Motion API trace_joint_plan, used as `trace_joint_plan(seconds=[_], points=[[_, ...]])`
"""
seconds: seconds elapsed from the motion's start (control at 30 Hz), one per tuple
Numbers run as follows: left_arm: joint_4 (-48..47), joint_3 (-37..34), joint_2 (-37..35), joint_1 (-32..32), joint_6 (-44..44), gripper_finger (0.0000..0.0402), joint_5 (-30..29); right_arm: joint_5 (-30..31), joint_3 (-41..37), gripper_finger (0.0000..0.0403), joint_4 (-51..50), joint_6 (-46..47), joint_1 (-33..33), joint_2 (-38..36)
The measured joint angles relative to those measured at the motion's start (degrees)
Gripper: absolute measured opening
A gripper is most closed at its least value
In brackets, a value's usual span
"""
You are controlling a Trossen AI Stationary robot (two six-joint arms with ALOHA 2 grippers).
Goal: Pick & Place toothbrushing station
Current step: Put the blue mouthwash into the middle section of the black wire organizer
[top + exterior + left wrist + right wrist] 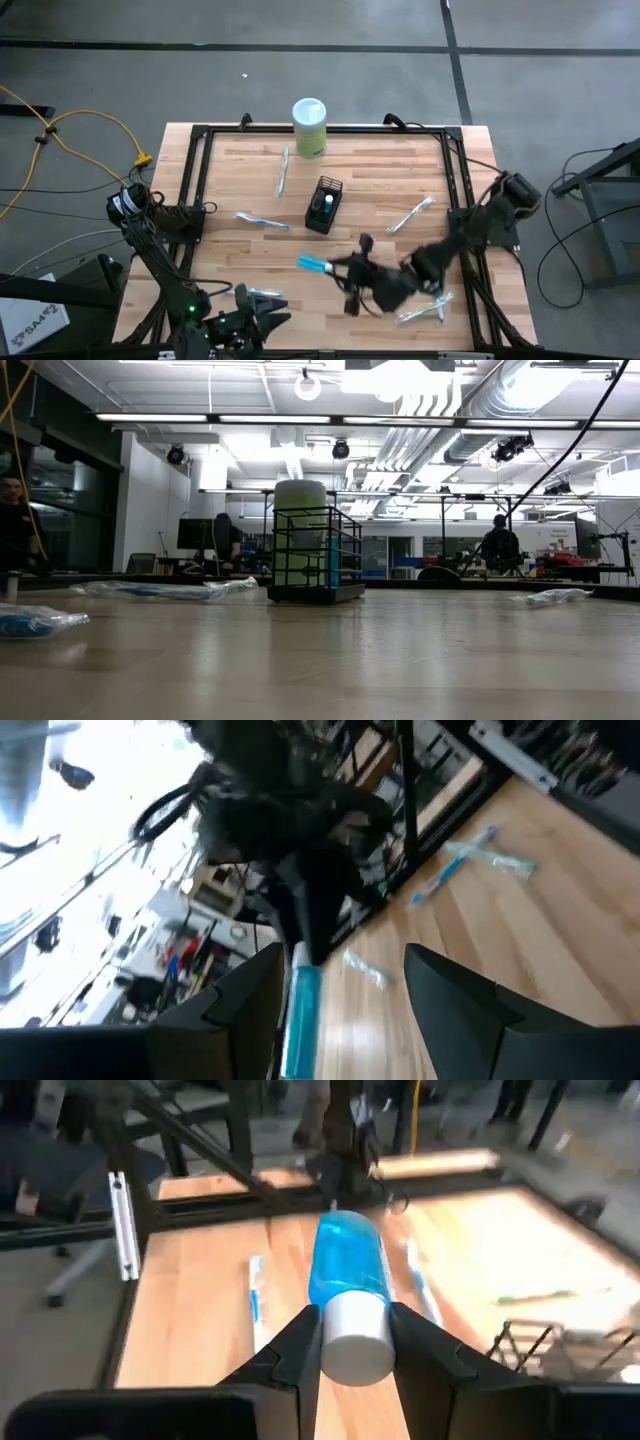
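Note:
The black wire-mesh holder (323, 205) (315, 555) stands upright on the table's middle with a teal tube (327, 203) in it. A blue, white-capped tube (313, 264) (350, 1265) (302, 1010) is above the table's near middle, with my right gripper (342, 268) (355, 1320) shut on it. My left gripper (262, 318) (342, 960) hangs open at the near left edge, facing the tube, with nothing between its fingers. Wrapped toothbrushes lie flat on the wood (262, 221) (410, 215) (283, 170) (425, 310). My right gripper pinches the tube's white cap end (355, 1345) between its two fingers (300, 1348). The fingers come from the table's right and lie along the tube. The blue body (348, 1260) sticks out ahead of the fingertips toward the table's left. The tube is clear of the table.
A pale green canister with a white lid (309, 126) (300, 530) stands at the far edge behind the holder. A black frame rail (320, 130) runs around the tabletop. Another wrapped toothbrush (260, 293) lies near my left gripper. Bare wood shows between the holder and the near edge.

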Motion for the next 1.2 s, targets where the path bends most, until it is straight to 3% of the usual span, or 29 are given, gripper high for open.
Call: trace_joint_plan(seconds=[0.3,0.57,1.0,1.2], points=[[-10.9,0.0,0.0,1.5,-11.2,0.0200,-2.0,-26.2,0.1,0.0090,-13.6,5.1,-15.7,-7.7],[-13.5,0.0,0.0,3.8,-14.6,0.0200,-2.0,-40.5,0.4,0.0090,-24.9,0.0,-28.2,-11.5],[-13.7,0.0,0.0,5.2,-14.5,0.0200,-2.0,-44.3,13.3,0.0090,-43.8,-13.5,-37.1,-11.7],[-13.7,0.0,0.0,5.4,-15.6,0.0200,-2.1,-44.5,15.2,0.0090,-46.8,-26.3,-37.8,-11.7]])
